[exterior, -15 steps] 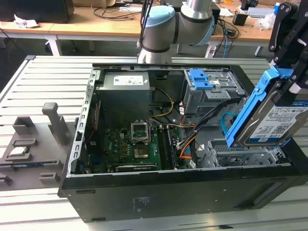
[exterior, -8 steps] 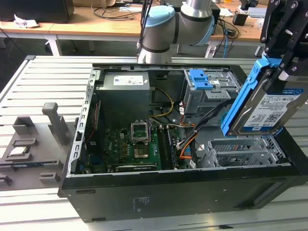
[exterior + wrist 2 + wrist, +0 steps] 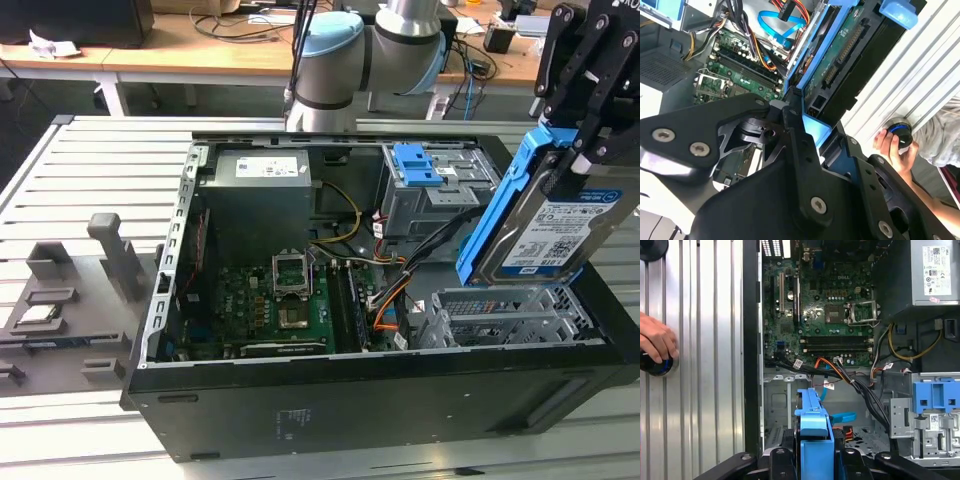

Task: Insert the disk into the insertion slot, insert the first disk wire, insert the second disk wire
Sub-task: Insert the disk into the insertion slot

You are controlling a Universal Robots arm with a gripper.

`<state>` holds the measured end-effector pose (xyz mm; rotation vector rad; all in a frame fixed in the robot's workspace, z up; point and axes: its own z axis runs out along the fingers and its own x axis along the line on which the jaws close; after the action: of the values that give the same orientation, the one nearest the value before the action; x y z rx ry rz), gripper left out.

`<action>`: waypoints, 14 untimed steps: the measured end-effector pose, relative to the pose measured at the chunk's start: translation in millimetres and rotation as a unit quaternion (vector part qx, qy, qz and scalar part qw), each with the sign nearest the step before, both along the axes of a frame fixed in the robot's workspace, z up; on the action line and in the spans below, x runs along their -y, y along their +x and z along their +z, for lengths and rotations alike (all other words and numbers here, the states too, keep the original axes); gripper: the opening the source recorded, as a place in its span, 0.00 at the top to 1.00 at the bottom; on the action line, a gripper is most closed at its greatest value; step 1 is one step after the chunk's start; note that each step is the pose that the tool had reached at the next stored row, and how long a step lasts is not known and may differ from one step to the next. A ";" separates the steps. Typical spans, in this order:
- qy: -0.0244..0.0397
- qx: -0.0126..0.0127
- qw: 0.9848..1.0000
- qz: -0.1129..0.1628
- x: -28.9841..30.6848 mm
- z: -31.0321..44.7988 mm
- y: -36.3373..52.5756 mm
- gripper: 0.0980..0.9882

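My gripper (image 3: pixel 578 140) is shut on the upper end of the disk (image 3: pixel 555 225), a silver drive with a white and blue label in a bright blue carrier. The disk hangs upright and tilted above the open computer case, at the exterior view's right. Just beneath it sits the insertion slot (image 3: pixel 505 312), a low grey perforated cage. In the first wrist view the blue carrier (image 3: pixel 814 432) stands between the black fingers (image 3: pixel 777 462), over the slot (image 3: pixel 785 407). The second wrist view looks along the disk's circuit-board side (image 3: pixel 842 52). Orange and black wires (image 3: pixel 832 367) and a blue cable (image 3: pixel 842 416) lie loose by the slot.
A taller grey cage with a blue latch (image 3: pixel 428 175) stands behind the slot. The motherboard (image 3: pixel 270 305) and power supply (image 3: pixel 255 195) fill the case's left half. A person's hand (image 3: pixel 655 342) rests on a black knob on the slatted table outside the case. Grey fixtures (image 3: pixel 110 255) stand left.
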<state>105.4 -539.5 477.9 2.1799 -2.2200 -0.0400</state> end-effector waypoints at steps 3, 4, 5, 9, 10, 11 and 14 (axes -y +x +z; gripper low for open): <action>0.000 0.000 1.000 0.000 0.0 -2.2 0.0 0.70; 0.000 0.000 1.000 0.000 0.0 -2.8 0.0 0.70; 0.000 0.000 1.000 0.000 0.0 -3.8 0.0 0.70; 0.000 0.000 1.000 0.000 -0.1 -11.7 -0.2 0.70; 0.000 0.000 1.000 0.000 0.0 -12.8 -0.7 0.70; 0.000 0.000 1.000 0.000 0.0 -13.6 -1.6 0.70; 0.000 0.000 1.000 0.000 2.1 -17.4 -6.5 0.70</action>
<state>98.9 -541.5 460.5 2.1803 -2.2197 -0.0400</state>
